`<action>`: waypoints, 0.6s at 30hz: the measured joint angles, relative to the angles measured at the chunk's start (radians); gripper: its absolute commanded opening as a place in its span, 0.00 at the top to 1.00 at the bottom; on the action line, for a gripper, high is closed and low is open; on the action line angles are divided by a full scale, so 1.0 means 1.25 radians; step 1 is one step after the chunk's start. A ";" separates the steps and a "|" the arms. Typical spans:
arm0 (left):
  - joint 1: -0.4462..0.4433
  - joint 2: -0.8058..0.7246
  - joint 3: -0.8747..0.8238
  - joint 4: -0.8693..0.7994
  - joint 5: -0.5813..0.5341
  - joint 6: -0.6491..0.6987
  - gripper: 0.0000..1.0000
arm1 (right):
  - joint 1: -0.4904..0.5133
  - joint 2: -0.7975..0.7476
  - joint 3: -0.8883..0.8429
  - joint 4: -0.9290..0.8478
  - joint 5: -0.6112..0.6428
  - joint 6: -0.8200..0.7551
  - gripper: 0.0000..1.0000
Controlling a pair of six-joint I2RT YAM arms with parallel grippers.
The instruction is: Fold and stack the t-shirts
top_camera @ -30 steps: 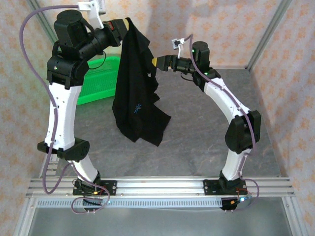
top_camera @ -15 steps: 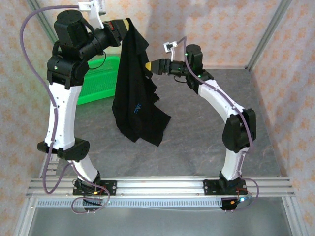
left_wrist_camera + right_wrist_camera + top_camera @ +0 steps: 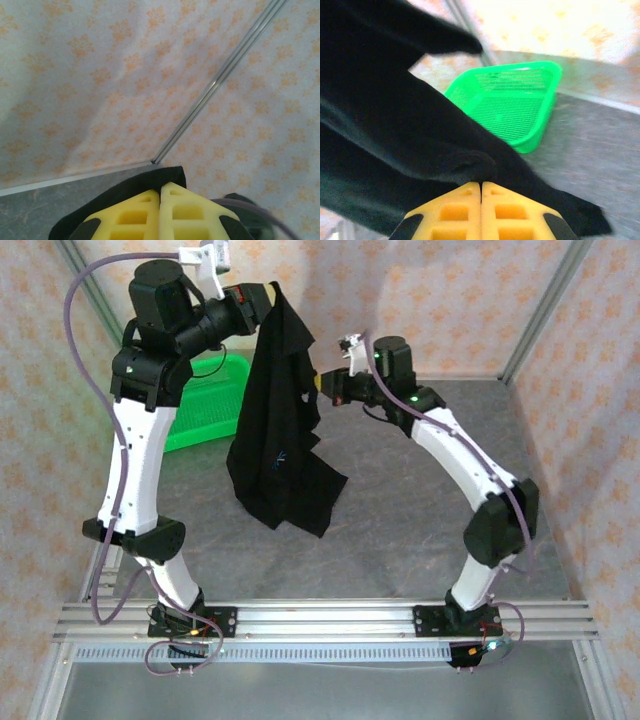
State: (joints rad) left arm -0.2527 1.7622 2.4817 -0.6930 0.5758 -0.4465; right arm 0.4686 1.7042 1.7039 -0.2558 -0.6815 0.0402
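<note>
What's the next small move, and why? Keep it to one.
Probably draw the right gripper rightward, away from the left gripper: both are shut on the t-shirt, which hangs bunched in a narrow drape and needs spreading.

Robot lab test cell. Aluminium frame posts (image 3: 545,310) hold patterned backdrop sheets (image 3: 450,300); arms (image 3: 135,470) bolt to an extrusion rail (image 3: 320,620).

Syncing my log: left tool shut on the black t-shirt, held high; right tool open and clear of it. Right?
No. The right tool is shut on the t-shirt too, as the right wrist view shows. The left tool is shut on it, held high.
</note>
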 measured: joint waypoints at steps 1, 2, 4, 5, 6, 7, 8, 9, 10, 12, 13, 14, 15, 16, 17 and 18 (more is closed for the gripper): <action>-0.003 -0.002 -0.015 0.009 0.001 0.001 0.84 | -0.001 -0.031 0.000 -0.034 0.029 -0.021 1.00; -0.008 -0.004 -0.034 0.017 0.003 0.005 0.79 | -0.001 -0.059 0.000 -0.068 0.054 -0.040 1.00; -0.022 -0.016 -0.087 0.028 0.006 0.010 0.73 | -0.004 -0.113 -0.005 -0.131 0.099 -0.064 1.00; -0.032 -0.025 -0.123 0.032 0.007 0.014 0.68 | -0.006 -0.146 -0.020 -0.161 0.120 -0.070 1.00; -0.044 -0.035 -0.159 0.035 0.009 0.020 0.63 | -0.010 -0.172 -0.040 -0.181 0.136 -0.072 1.00; -0.059 -0.049 -0.209 0.044 0.009 0.022 0.59 | -0.017 -0.205 -0.070 -0.206 0.155 -0.070 1.00; -0.075 -0.066 -0.265 0.052 0.009 0.022 0.53 | -0.026 -0.232 -0.103 -0.232 0.172 -0.064 1.00; -0.088 -0.082 -0.317 0.064 0.008 0.025 0.49 | -0.035 -0.250 -0.129 -0.256 0.186 -0.057 1.00; -0.103 -0.103 -0.385 0.076 0.002 0.021 0.45 | -0.050 -0.268 -0.162 -0.282 0.204 -0.043 1.00; -0.126 -0.147 -0.525 0.105 -0.017 0.007 0.37 | -0.080 -0.286 -0.228 -0.329 0.238 -0.013 1.00; -0.133 -0.169 -0.597 0.115 -0.034 -0.005 0.35 | -0.095 -0.290 -0.263 -0.351 0.257 0.003 1.00; -0.136 -0.190 -0.667 0.125 -0.055 -0.018 0.33 | -0.110 -0.291 -0.297 -0.378 0.280 0.018 1.00; -0.136 -0.204 -0.718 0.133 -0.074 -0.028 0.31 | -0.118 -0.291 -0.321 -0.398 0.299 0.031 1.00; -0.133 -0.215 -0.768 0.137 -0.099 -0.041 0.30 | -0.126 -0.291 -0.347 -0.425 0.323 0.043 1.00; -0.132 -0.220 -0.801 0.137 -0.120 -0.049 0.29 | -0.129 -0.291 -0.368 -0.456 0.345 0.055 1.00; -0.131 -0.221 -0.821 0.138 -0.139 -0.056 0.29 | -0.130 -0.291 -0.381 -0.478 0.359 0.064 1.00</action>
State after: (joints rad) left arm -0.4164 1.4857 1.4555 -0.5209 0.4019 -0.5163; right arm 0.3065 1.3407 1.2278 -0.8532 -0.2325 0.1207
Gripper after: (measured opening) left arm 0.701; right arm 0.042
